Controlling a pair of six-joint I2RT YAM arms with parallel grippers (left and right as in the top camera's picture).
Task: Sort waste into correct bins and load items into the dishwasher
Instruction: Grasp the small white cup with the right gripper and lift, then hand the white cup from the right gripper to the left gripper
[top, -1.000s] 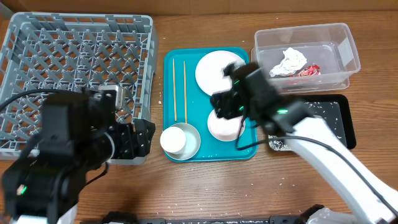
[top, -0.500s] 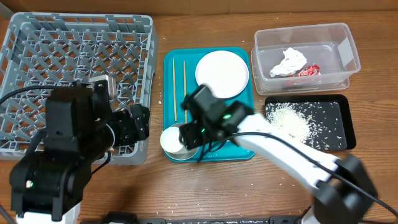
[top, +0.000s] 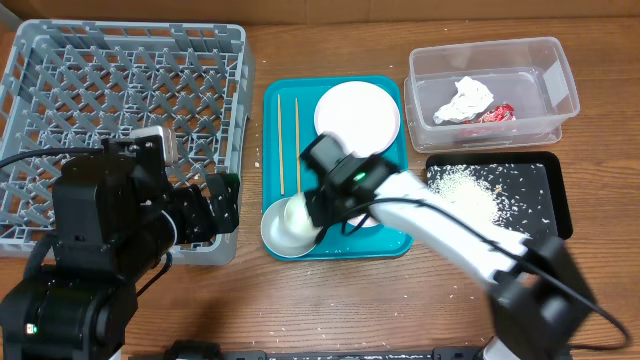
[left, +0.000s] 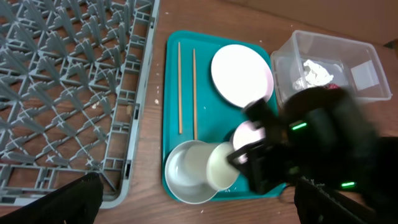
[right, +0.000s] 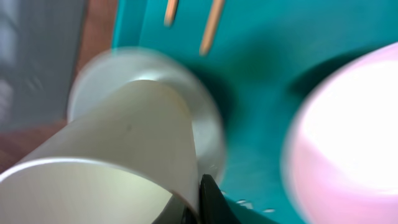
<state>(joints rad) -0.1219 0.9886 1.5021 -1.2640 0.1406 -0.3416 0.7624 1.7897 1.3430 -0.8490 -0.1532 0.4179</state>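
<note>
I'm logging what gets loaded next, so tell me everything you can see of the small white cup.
The small white cup is plain, smooth and cream-white, with no handle or print in view; the material could be ceramic or plastic. It is tipped over on its side, held by the right claw, one finger pressing its wall near the rim. It hangs over the grey-blue bowl at the near corner of the teal tray. Whether it touches the bowl cannot be told.
</note>
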